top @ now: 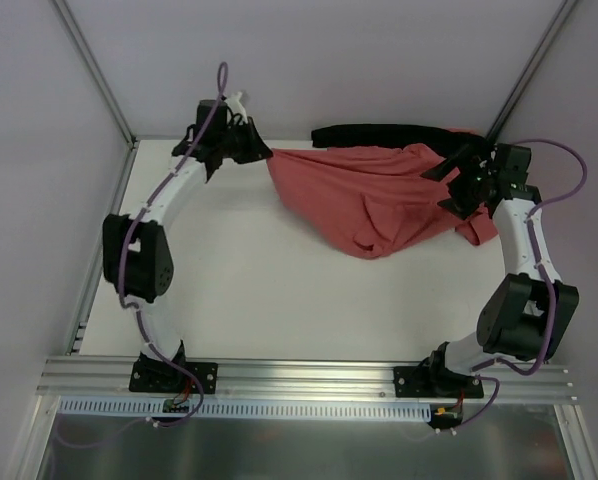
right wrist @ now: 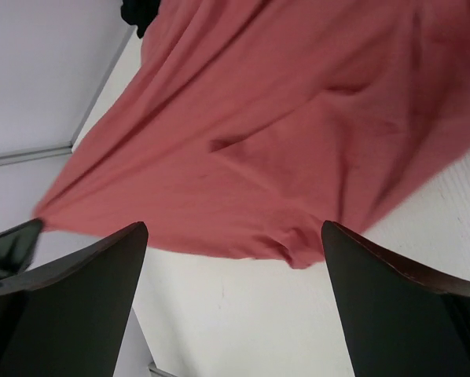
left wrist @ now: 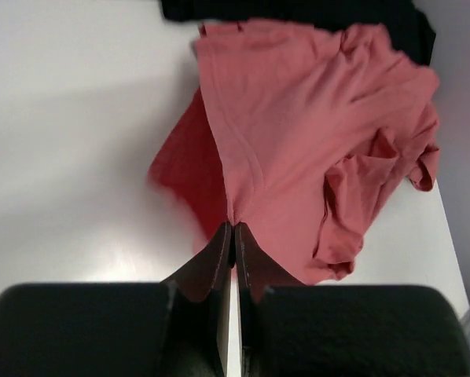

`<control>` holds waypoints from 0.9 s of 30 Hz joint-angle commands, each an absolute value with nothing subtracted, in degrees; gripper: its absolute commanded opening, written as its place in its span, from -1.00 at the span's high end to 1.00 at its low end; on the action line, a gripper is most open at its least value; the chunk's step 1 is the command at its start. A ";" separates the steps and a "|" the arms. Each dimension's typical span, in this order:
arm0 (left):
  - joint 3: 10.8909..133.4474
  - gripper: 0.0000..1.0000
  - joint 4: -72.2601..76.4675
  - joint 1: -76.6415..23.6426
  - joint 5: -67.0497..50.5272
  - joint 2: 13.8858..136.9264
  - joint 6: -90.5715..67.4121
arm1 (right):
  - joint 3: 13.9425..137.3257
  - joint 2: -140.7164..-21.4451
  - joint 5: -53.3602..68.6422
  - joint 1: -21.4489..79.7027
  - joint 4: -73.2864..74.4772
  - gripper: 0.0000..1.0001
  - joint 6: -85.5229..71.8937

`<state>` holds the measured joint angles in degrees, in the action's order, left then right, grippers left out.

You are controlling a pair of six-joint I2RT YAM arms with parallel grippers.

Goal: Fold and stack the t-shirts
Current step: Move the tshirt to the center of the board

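Note:
A salmon-red t-shirt [top: 364, 195] lies crumpled across the far middle of the white table, stretched out to the left. My left gripper [top: 264, 153] is shut on its left edge; in the left wrist view the two fingers [left wrist: 233, 229] pinch the cloth [left wrist: 298, 133], which fans out beyond them. My right gripper [top: 449, 190] stands open over the shirt's right end, with nothing between its fingers [right wrist: 235, 236]; the shirt's hem [right wrist: 298, 118] hangs just beyond them.
A black cloth [top: 379, 133] lies along the back edge behind the shirt, seen too as a black cloth [left wrist: 298, 12] in the left wrist view. White walls with metal corner posts enclose the table; an aluminium rail [top: 299, 375] runs along the near edge.

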<state>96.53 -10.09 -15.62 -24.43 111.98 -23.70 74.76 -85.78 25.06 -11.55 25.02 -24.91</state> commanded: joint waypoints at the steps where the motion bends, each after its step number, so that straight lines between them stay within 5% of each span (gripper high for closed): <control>1: 91.43 1.00 -14.41 -13.72 -18.64 100.49 -16.62 | 72.87 -82.18 26.81 -10.46 22.24 -0.99 -26.54; 11: 74.53 0.89 -18.96 -11.08 -17.58 86.40 -13.19 | 66.71 -74.27 24.69 -9.93 27.67 -0.99 -23.91; 12: 73.49 0.70 -19.33 -11.16 -18.01 84.83 -12.92 | 66.36 -73.31 24.96 -9.15 28.90 -0.99 -23.47; 16: 61.72 -0.93 -16.71 -11.08 -13.81 76.92 -15.02 | 67.50 -73.56 24.35 -5.90 31.99 -0.99 -20.92; 27: 60.29 -0.97 -16.96 -11.16 -10.90 71.19 -14.24 | 87.07 -101.31 22.08 13.61 40.14 -0.99 -13.46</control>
